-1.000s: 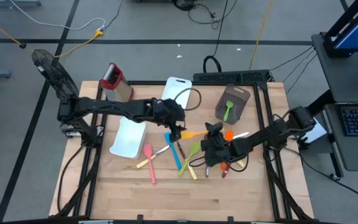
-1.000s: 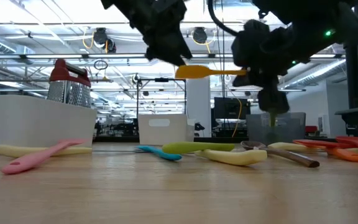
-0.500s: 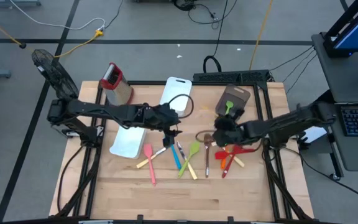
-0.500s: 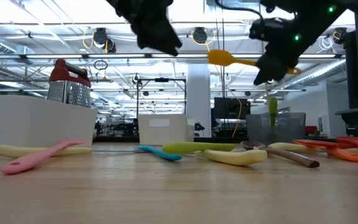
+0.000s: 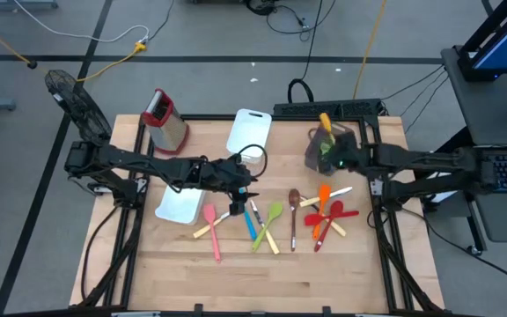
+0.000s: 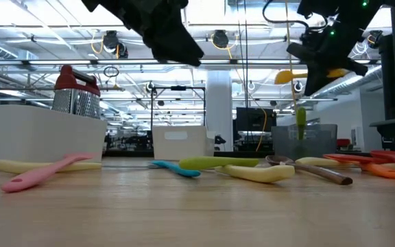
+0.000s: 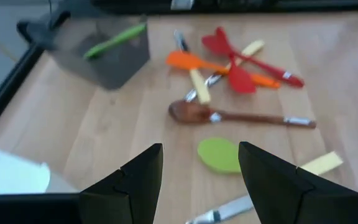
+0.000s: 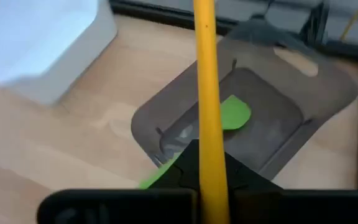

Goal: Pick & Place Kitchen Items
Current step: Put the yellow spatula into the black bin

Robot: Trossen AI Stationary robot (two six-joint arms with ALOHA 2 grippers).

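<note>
My right gripper [image 5: 334, 158] is shut on a yellow spatula [image 5: 324, 119] and hangs over the grey bin [image 5: 328, 145] at the far right, where a green spatula [image 8: 232, 115] lies. Near the table's middle my left gripper [image 5: 243, 182] hovers open over the loose utensils with nothing between its fingers. A green spoon [image 7: 219, 154] and a brown wooden spoon [image 7: 229, 116] lie flat on the table ahead of it. A pink spatula [image 5: 211, 231], a blue one [image 5: 249, 222] and red and orange ones [image 5: 328, 216] lie flat too. My right gripper pinches the yellow spatula's thin handle [image 8: 207, 124] between its two fingers. The fingers come slanting down from the table's right side and lie across the handle. The spatula is lifted clear above the grey bin, and its free length reaches toward the far edge.
A white tray [image 5: 181, 201] lies left of my left gripper and another [image 5: 249, 130] at the far middle. A metal grater with a red top [image 5: 164, 116] stands at the far left. A black frame [image 5: 385, 211] edges the table. Bare wood shows along the near edge.
My right gripper has risen and gone from the table's middle toward the far right, over the grey bin, rolling as it went. It carried the yellow spatula along. My left gripper has moved a little toward the near edge and stayed open.
</note>
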